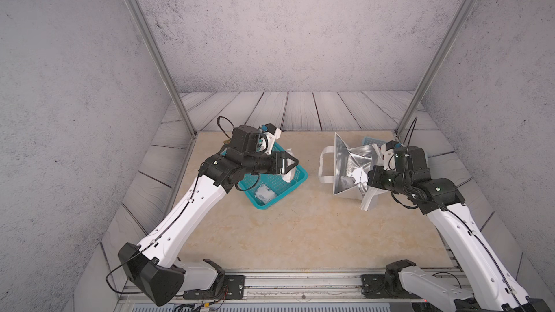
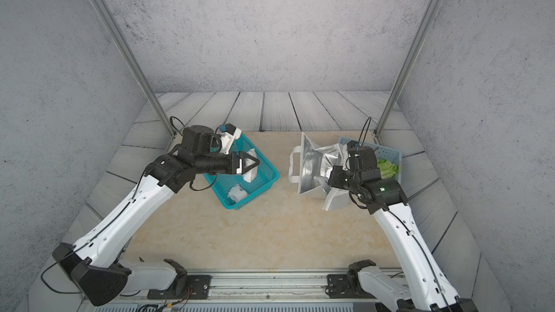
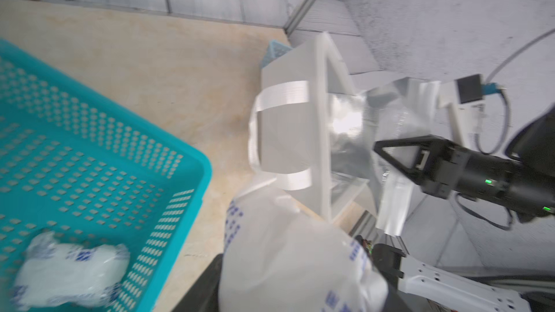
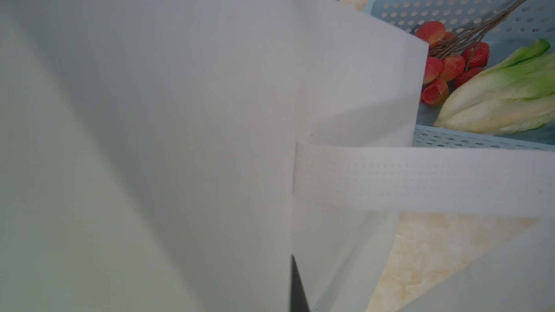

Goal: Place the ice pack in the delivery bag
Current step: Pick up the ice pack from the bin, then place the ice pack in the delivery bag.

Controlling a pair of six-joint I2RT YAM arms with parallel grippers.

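Currently, the ice pack [image 3: 288,253], a white pouch with blue print, is clamped between the jaws of the left gripper [image 1: 292,165]. It hangs above the teal mesh basket [image 1: 302,174], over the part of the basket nearest the bag and clear of the basket floor. It is not in the delivery bag [image 1: 342,159]: a bare strip of bench [image 1: 300,229] lies between the basket and the bag. The delivery bag stands on the bench to the right of the teal mesh basket with its mouth open, so that the silver foil lining shows in both top views. One white loop handle [image 1: 323,165] hangs on the wall that faces the teal basket. A pale crumpled item [image 1: 347,180] lies inside on the foil; it is too small to identify. The right gripper [image 3: 390,154] is at the bag's opposite rim, its jaws closed on the bag wall there. The right wrist view is filled almost wholly by the white outer wall and the second handle [image 4: 420,175]. To the right of the bag, and touching or very nearly touching it, is the light-blue basket [image 4: 450,10]. It contains a bunch of red lychee-like fruits on brown stems [image 4: 444,66] and a pale green leafy cabbage [image 4: 504,97]. A second ice pack [image 1: 265,195] lies flat on the floor of the teal mesh basket, in the corner nearest the robot.
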